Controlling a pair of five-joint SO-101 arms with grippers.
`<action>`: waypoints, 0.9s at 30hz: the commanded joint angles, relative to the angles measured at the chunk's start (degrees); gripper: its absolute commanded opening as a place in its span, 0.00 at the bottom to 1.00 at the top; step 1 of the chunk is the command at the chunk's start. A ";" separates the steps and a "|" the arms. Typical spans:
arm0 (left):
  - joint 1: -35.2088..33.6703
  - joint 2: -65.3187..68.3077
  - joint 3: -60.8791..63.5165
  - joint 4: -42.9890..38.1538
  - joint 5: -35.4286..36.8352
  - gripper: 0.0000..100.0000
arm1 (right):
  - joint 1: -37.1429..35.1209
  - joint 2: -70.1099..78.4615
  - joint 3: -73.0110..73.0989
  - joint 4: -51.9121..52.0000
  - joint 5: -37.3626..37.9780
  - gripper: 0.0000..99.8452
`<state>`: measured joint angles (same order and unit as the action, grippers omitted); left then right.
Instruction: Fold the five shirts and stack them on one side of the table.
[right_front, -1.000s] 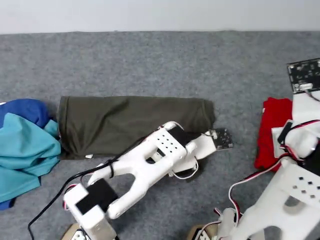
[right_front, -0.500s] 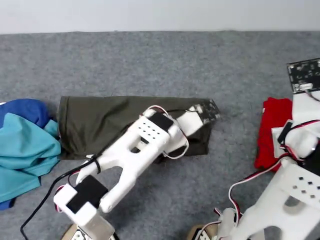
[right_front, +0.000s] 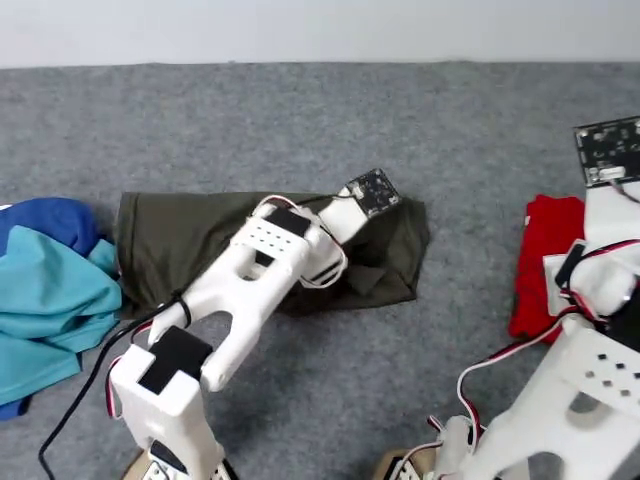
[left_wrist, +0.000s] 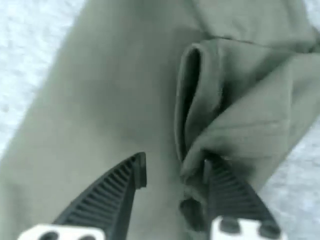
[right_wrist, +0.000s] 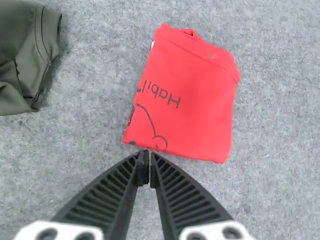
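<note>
Four shirts: olive-green cloth shirt (right_front: 175, 245), folded red shirt (right_wrist: 186, 97), teal shirt (right_front: 50, 300), blue shirt (right_front: 50, 218); the nine o'clock heap possibly hides another. Two white arms (right_front: 250, 280).

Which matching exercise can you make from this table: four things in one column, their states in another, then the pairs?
Things
1. olive shirt
2. red shirt
3. teal shirt
4. right gripper

States
A. shut, just short of the red shirt
B. crumpled on the blue shirt
C. folded into a compact rectangle
D. long strip, under the left gripper

Pairs: 1-D; 2-C; 3-B; 4-A
</note>
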<state>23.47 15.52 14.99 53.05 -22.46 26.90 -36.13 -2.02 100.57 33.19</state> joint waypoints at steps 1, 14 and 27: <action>-2.11 -0.35 -3.74 -0.97 -2.11 0.19 | 0.57 -1.10 -0.44 2.15 0.53 0.01; -2.81 -0.44 -15.25 9.49 -3.43 0.19 | 0.57 -1.19 -0.44 2.15 0.18 0.01; 3.69 -0.44 -17.01 31.03 -7.21 0.14 | 0.57 -1.10 -0.44 2.15 0.09 0.01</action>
<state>26.90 15.52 0.57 81.45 -28.88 26.90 -36.13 -2.02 100.57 33.19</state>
